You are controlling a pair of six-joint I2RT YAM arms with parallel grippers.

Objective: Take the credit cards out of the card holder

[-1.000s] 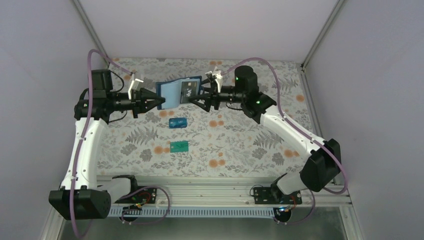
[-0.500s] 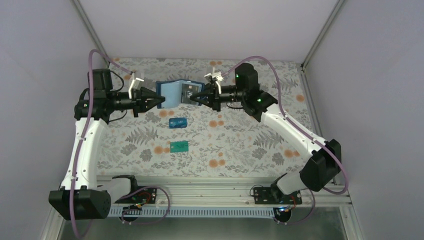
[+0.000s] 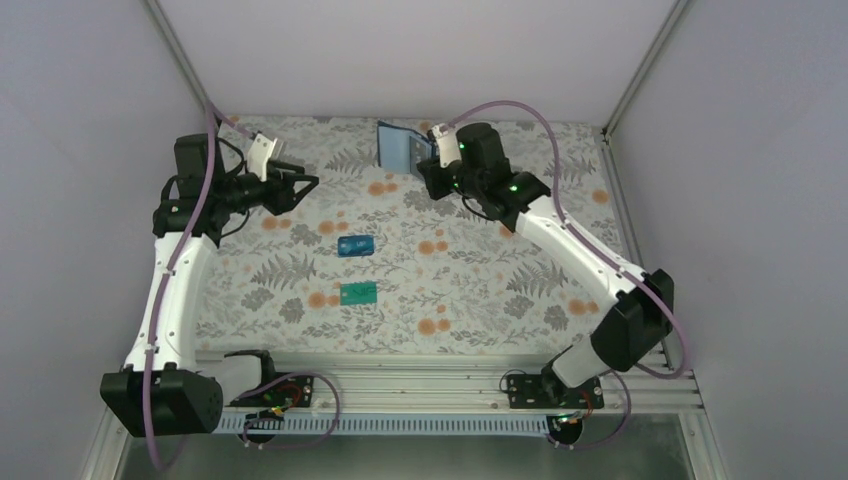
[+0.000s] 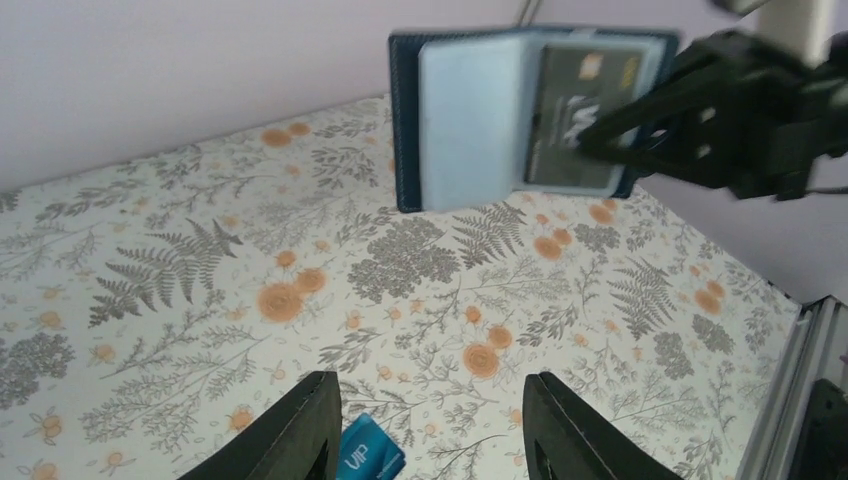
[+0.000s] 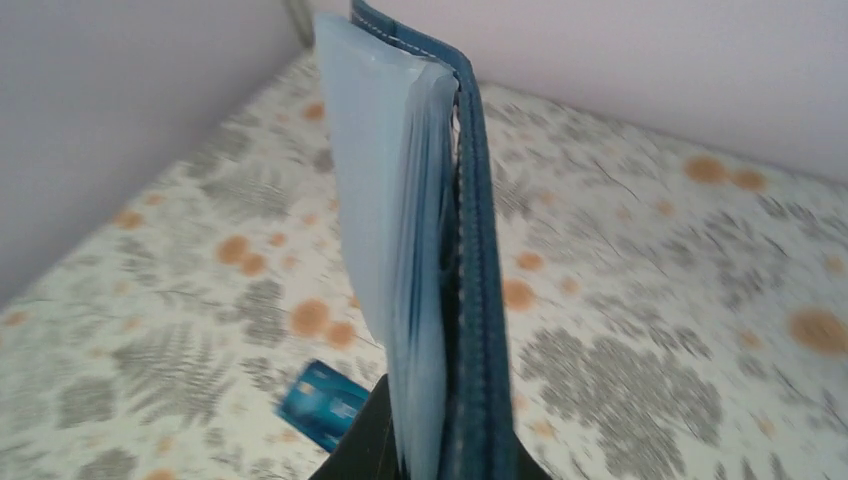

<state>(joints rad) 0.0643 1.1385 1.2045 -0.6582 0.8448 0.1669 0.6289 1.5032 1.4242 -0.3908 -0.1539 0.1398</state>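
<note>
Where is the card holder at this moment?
In the top view, the card holder hangs open above the table's far middle, near the back wall, clamped in the right end effector, a dark card inside.

Both arms share 1 build: white tubular links between chunky black joint housings. A mauve cable (image 3: 148,445) trails along the left arm (image 3: 170,290). A second mauve cable (image 3: 500,103) arcs over the right arm (image 3: 575,250), whose black wrist shows small green lights (image 3: 512,187). The left gripper (image 4: 430,377) has 2 black, tapered fingers (image 4: 300,440) and a white camera block (image 3: 262,152). The bases sit on a silver rail (image 3: 400,385) with exposed circuit boards (image 3: 290,392) and thin wires.
</note>
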